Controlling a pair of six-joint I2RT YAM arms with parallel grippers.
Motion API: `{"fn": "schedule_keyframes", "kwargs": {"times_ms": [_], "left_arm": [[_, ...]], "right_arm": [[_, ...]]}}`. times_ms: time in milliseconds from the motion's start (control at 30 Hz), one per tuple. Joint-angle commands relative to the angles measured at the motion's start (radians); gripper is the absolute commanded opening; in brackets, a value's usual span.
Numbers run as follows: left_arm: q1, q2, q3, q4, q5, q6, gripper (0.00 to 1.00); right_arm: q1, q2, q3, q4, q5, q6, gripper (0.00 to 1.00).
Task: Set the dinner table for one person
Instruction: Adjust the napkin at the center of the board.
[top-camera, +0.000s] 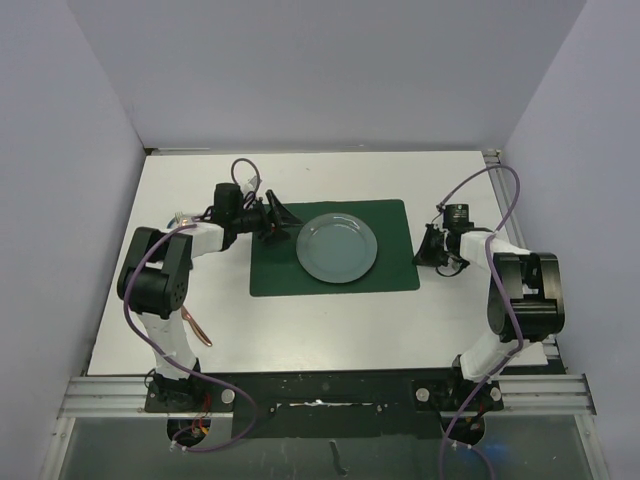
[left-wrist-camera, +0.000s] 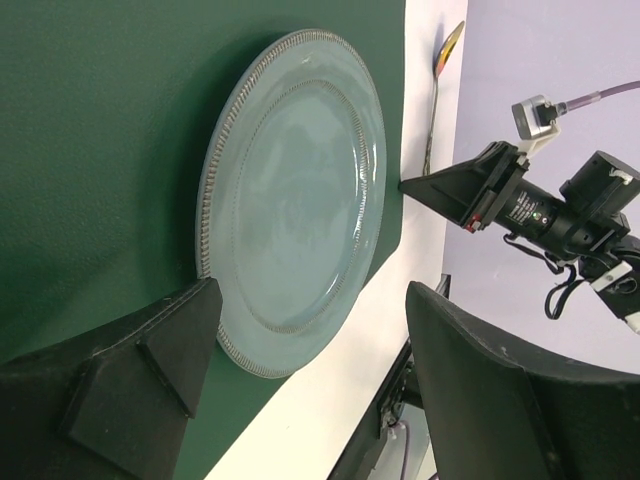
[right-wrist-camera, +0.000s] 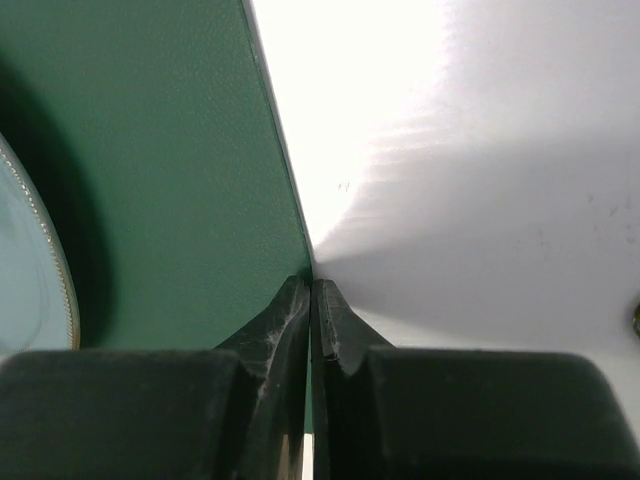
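The white dinner table (top-camera: 300, 330) carries a dark green placemat (top-camera: 280, 275) with a grey-blue plate (top-camera: 337, 247) on its middle. My left gripper (top-camera: 279, 225) hangs open over the mat's left part, just left of the plate (left-wrist-camera: 290, 200), with nothing between its fingers (left-wrist-camera: 170, 350). My right gripper (top-camera: 422, 250) is at the mat's right edge. In the right wrist view its jaws (right-wrist-camera: 312, 283) are shut right on the placemat (right-wrist-camera: 170, 150) edge, green on one side and table (right-wrist-camera: 480, 200) on the other.
A thin gold-tipped spoon (left-wrist-camera: 432, 120) lies on the table beyond the mat's right edge, near my right gripper (left-wrist-camera: 420, 186). A copper-coloured utensil (top-camera: 197, 328) lies beside the left arm. Grey walls close in the table's back and sides.
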Motion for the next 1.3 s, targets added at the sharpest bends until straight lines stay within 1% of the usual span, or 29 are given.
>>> {"fn": "schedule_keyframes", "kwargs": {"times_ms": [0, 300, 400, 533, 567, 733, 867, 967, 1067, 1167, 1267], "left_arm": [[0.006, 0.019, 0.008, 0.079, 0.029, -0.013, 0.73], [0.006, 0.026, 0.010, 0.085, 0.037, -0.013, 0.73], [0.006, 0.026, 0.008, 0.084, 0.036, -0.012, 0.73], [0.006, 0.026, 0.005, 0.084, 0.038, -0.010, 0.73], [0.007, 0.026, 0.005, 0.085, 0.037, -0.009, 0.73], [0.006, 0.014, 0.009, 0.055, 0.025, 0.012, 0.73], [0.006, -0.017, 0.035, -0.052, -0.027, 0.074, 0.73], [0.005, -0.042, 0.043, -0.117, -0.071, 0.121, 0.73], [0.004, -0.070, 0.027, -0.137, -0.091, 0.134, 0.73], [0.005, -0.091, 0.002, -0.135, -0.096, 0.139, 0.73], [0.013, -0.101, -0.039, -0.084, -0.048, 0.114, 0.73]], "right_arm": [[0.003, -0.061, -0.020, -0.060, 0.018, -0.005, 0.01], [0.004, -0.071, -0.010, -0.083, 0.030, -0.011, 0.02], [0.003, -0.061, 0.004, -0.087, 0.032, -0.016, 0.09], [0.002, -0.058, 0.031, -0.099, 0.036, -0.022, 0.30], [0.003, -0.061, 0.040, -0.103, 0.036, -0.023, 0.33], [-0.002, -0.066, 0.113, -0.128, 0.039, -0.030, 0.34], [-0.002, -0.058, 0.180, -0.145, 0.025, -0.033, 0.34], [-0.004, -0.047, 0.204, -0.113, -0.027, -0.024, 0.34], [-0.006, -0.015, 0.192, -0.041, -0.126, -0.001, 0.33], [-0.008, 0.048, 0.161, 0.061, -0.255, 0.033, 0.31], [-0.008, 0.123, 0.101, 0.198, -0.399, 0.084, 0.29]]}}
